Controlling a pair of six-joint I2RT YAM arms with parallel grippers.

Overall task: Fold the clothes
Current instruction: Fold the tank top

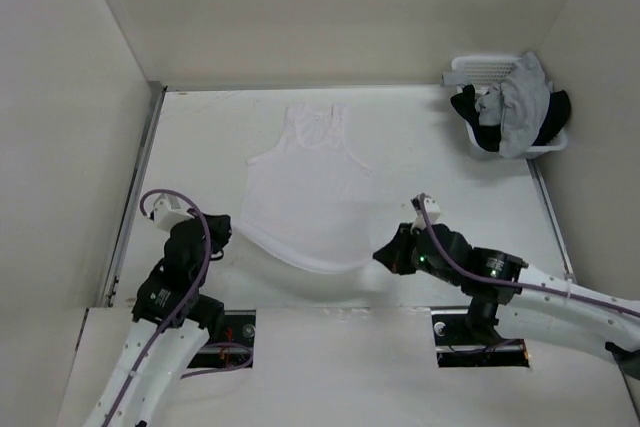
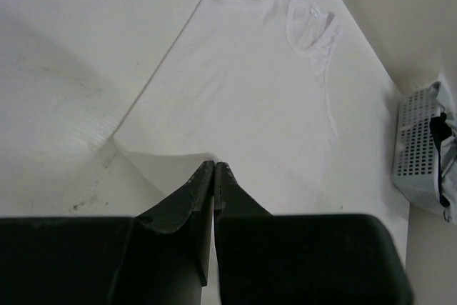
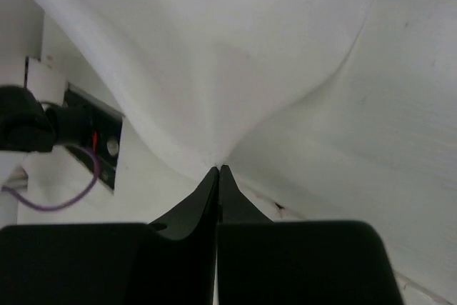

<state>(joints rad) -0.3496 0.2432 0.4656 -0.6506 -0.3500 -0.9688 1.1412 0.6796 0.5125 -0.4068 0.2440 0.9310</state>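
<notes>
Left tool [image 1: 222, 234] and right tool [image 1: 381, 251] low, pinching white shirt [image 1: 305, 197] hem

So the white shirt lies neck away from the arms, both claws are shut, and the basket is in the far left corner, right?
No: the basket is in the far right corner, as the top view shows. The white shirt does lie neck away, and the left claw and right claw are shut.

Soft, even overhead light in all my views, white shirt [image 1: 305, 197] nearly lost against the white table [image 1: 200, 137], faint grey shadow under its lower hem, my left gripper [image 2: 215, 167] dark, detailless at lower frame.
</notes>
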